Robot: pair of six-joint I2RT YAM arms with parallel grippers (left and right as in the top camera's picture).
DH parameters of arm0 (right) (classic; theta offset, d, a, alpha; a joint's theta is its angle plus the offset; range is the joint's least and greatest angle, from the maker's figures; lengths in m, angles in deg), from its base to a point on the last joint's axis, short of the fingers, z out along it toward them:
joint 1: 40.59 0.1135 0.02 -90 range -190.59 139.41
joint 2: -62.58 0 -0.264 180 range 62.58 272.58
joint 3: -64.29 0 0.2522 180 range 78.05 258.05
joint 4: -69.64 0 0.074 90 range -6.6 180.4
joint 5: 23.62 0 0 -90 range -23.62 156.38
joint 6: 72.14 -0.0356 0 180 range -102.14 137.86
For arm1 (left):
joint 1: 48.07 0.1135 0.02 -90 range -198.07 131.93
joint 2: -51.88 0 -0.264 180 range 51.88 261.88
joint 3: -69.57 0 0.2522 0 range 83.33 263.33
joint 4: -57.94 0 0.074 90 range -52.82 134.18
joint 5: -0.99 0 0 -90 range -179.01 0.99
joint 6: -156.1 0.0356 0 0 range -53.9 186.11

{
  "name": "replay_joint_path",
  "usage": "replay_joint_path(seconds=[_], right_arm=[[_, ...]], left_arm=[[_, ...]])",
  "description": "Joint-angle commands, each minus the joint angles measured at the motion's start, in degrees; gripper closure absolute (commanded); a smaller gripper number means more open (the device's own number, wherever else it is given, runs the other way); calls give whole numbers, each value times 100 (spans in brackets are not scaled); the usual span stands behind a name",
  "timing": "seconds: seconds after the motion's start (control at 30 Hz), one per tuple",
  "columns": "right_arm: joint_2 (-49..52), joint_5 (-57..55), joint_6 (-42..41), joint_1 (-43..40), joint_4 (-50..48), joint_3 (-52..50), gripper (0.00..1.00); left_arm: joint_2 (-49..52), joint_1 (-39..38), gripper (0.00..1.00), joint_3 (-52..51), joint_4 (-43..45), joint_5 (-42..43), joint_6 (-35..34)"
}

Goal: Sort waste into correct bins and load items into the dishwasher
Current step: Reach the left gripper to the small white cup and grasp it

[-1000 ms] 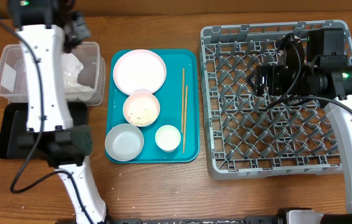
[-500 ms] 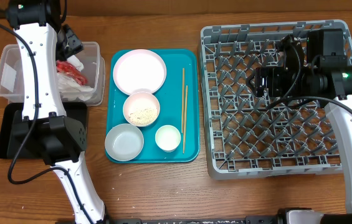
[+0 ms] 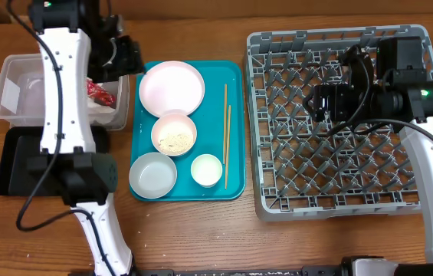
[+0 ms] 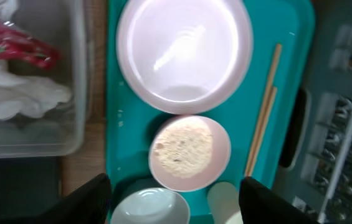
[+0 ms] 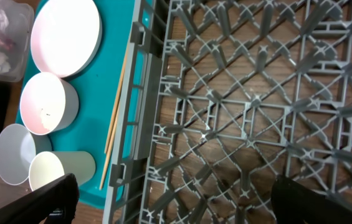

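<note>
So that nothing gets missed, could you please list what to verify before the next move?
1. Napkin and red wrapper inside clear tub: ok.
2. Left pincer open, empty: ok.
3. Rice binned: not ok, lies in small bowl.
4. Dish rack free of dishes: ok.
5. Right pincer open, empty: ok.
6. Black tray contents: cannot tell, left arm covers part.

1. The wooden tabletop (image 3: 201,238) carries four things.
2. At the left stands a clear tub (image 3: 13,96), with a black tray (image 3: 17,165) beside it, seemingly touching.
3. A teal tray (image 3: 237,165) lies in the middle.
4. A grey dish rack (image 3: 331,192) stands at the right.
</note>
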Motion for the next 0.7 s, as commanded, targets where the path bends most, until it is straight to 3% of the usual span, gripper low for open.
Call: replay_joint_path(seconds=[0.0, 0.13, 0.4, 0.67], right_arm=[[-7, 52, -17, -20, 11, -22, 0], [-9, 55, -17, -20, -20, -22, 0], [-9, 52, -17, -20, -61, -22, 0], [-7, 55, -17, -20, -109, -22, 0]], left_arm=[[-992, -391, 32, -98, -22, 256, 227], [-1711, -1215, 30, -1362, -22, -7, 229], [-1805, -2441, 33, -3722, 334, -337, 190], [-1805, -2787, 35, -4957, 1130, -1213, -623]])
